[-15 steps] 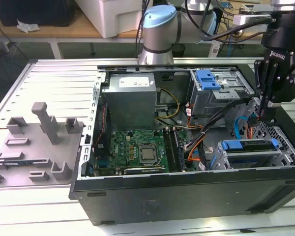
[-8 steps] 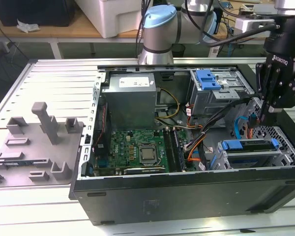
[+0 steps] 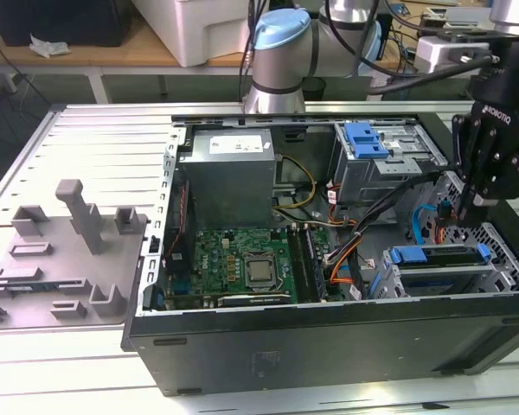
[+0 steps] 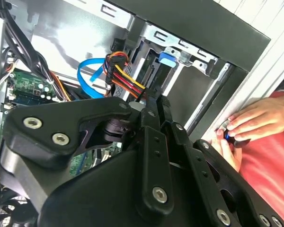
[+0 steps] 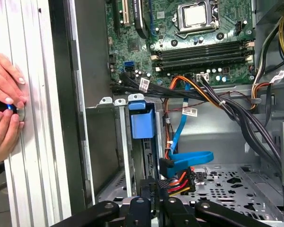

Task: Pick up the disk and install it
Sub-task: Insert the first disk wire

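Note:
The disk (image 3: 438, 257) sits on edge in the drive bay at the case's front corner, on the exterior view's right, with its blue bracket (image 3: 409, 255) at the ends. In the first wrist view the disk (image 5: 147, 163) shows as a dark edge below the blue bracket tab (image 5: 142, 125). My black gripper (image 3: 462, 213) hangs inside the case just behind that bay. Its fingers are shut on a cable plug. In both wrist views the gripper (image 5: 156, 195) (image 4: 154, 101) has its tips on the cable plug (image 5: 178, 182) with red, yellow and black wires at the disk's end.
A blue flat cable (image 5: 189, 158) loops by the plug. Black cable bundles (image 5: 246, 118) cross above the motherboard (image 3: 242, 259). The grey power-supply box (image 3: 229, 173) and a cage with a blue latch (image 3: 368, 143) stand at the back. A person's hands (image 5: 4, 109) rest outside the case wall.

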Tool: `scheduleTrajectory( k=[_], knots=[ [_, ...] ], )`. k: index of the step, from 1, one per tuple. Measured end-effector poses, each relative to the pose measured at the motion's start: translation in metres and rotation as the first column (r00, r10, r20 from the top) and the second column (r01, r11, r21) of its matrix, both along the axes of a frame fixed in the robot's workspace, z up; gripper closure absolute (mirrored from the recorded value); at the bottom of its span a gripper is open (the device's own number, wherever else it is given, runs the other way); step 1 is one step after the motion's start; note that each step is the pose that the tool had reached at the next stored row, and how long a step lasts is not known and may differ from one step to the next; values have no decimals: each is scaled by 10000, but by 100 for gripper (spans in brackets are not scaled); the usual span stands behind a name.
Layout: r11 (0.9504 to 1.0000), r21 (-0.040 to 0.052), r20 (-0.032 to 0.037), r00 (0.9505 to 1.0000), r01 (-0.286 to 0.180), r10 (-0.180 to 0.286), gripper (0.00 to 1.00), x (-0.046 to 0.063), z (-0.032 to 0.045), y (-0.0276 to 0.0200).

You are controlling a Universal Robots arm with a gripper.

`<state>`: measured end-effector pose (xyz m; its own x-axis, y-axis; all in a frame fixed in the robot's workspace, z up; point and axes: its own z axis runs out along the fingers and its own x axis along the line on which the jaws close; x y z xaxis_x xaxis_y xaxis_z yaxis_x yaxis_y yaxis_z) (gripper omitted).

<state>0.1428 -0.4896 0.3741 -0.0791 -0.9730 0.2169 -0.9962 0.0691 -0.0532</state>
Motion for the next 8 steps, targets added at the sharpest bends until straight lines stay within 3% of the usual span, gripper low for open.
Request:
scheduleTrajectory(
  k=[4, 6, 8],
  knots=[
    [9998, 194, 8, 10000, -38, 38, 83, -6, 0, -66],
    [9992, 380, 16, 10000, -82, 81, 83, -10, 0, -106],
    [9986, 510, 21, 9999, -115, 114, 83, -13, 0, -132]
  ],
)
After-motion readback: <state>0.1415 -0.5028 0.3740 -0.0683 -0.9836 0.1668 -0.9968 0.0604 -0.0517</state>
